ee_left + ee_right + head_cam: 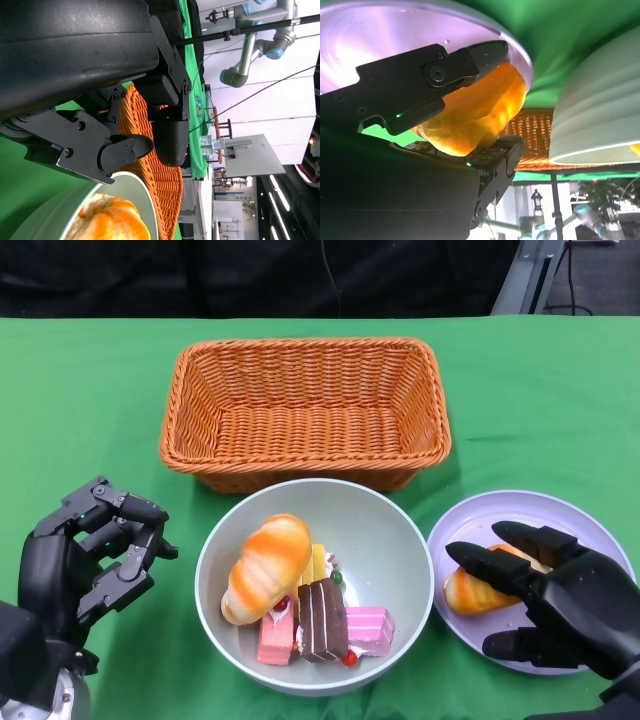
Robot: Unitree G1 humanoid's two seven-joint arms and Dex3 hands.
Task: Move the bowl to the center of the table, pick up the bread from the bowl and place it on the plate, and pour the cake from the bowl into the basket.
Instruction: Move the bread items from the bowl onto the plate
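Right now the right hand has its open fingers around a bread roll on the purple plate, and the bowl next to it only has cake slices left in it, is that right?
Not quite. The right hand does have its open fingers around a bread roll on the purple plate, but the bowl is not down to cake slices: the head view shows a second bread roll lying in it with them.

Green tablecloth (90,400), dark backdrop (250,275).
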